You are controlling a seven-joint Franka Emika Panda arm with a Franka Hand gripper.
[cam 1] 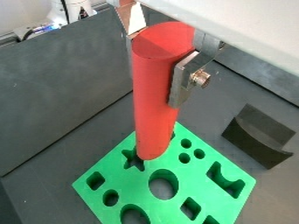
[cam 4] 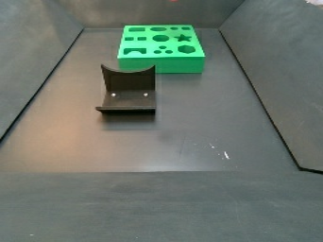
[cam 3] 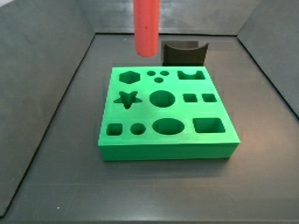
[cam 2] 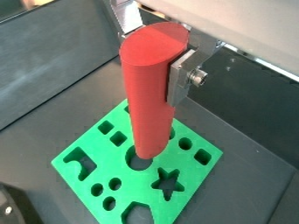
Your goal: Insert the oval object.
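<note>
item: the oval object, red rod, upright, clamped between the fingers of the gripper near its upper end; lower end hangs well above the green block, no contact. green block with shaped holes lies on the dark counter toward one end; dark grey curved piece near it, apart.

No text, label, brand, number or sign can be read anywhere. The rod, held upright in the gripper over the block, is plain red. The block is plain green, the dark curved piece unmarked, and the desk bare grey.
</note>
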